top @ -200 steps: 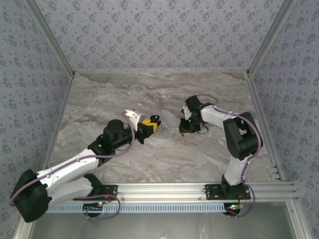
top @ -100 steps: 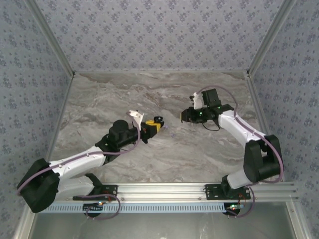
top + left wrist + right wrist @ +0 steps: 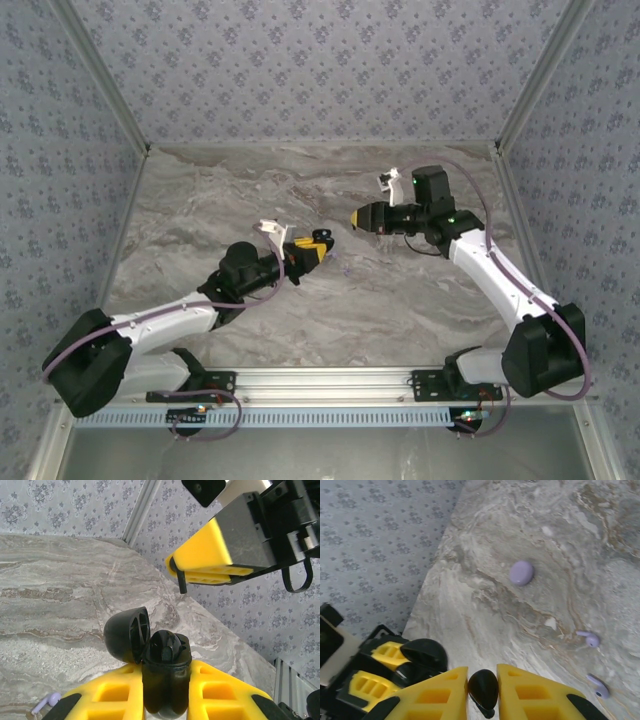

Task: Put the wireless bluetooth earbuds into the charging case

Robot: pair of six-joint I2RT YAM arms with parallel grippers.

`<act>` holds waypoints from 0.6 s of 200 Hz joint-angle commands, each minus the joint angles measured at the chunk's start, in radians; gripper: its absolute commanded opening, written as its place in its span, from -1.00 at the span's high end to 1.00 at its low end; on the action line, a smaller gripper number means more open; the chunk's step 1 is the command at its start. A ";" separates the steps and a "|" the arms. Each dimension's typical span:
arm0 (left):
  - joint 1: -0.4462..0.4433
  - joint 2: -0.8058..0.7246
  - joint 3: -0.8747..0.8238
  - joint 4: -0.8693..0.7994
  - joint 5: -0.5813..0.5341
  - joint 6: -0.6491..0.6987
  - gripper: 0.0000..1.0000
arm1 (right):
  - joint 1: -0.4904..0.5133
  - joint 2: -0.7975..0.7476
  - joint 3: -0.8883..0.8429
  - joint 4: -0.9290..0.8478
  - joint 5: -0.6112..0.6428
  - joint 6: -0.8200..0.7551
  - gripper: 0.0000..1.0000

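My left fingers (image 3: 222,692) grip the open black case (image 3: 166,656), my right fingers (image 3: 532,692) pinch a black earbud (image 3: 483,687), so next I must align it carefully over the case's socket.

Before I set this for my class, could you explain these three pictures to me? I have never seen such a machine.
Two robot arms stand at a marble table. One picture looks down from above. The other two come from small cameras on each arm's wrist, so yellow fingers show at the bottom. The left gripper clamps a black charging case, lid open. The right gripper pinches a black earbud. Lilac earbuds lie loose on the table.
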 commanded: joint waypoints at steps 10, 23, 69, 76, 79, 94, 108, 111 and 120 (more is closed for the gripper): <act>-0.005 0.019 0.009 0.112 0.018 -0.028 0.80 | 0.033 -0.026 0.057 0.044 -0.043 0.044 0.59; -0.005 0.024 0.011 0.132 0.015 -0.035 0.81 | 0.047 -0.027 0.069 0.050 -0.040 0.050 0.59; -0.005 0.043 -0.002 0.235 -0.004 -0.065 0.81 | 0.086 -0.028 0.092 0.095 -0.024 0.083 0.58; -0.005 0.045 0.001 0.242 -0.004 -0.068 0.81 | 0.092 -0.028 0.094 0.099 -0.019 0.087 0.58; -0.005 0.046 0.001 0.245 -0.003 -0.070 0.82 | 0.095 -0.029 0.095 0.101 -0.017 0.089 0.58; -0.005 0.055 0.002 0.269 -0.005 -0.078 0.81 | 0.110 -0.029 0.099 0.113 -0.011 0.096 0.57; -0.004 0.061 0.000 0.292 -0.008 -0.084 0.82 | 0.119 -0.029 0.105 0.118 -0.008 0.097 0.57; -0.004 0.063 0.000 0.296 -0.009 -0.085 0.82 | 0.119 -0.029 0.106 0.117 -0.008 0.098 0.57; -0.005 0.064 0.001 0.303 -0.009 -0.085 0.82 | 0.121 -0.029 0.109 0.120 -0.006 0.099 0.57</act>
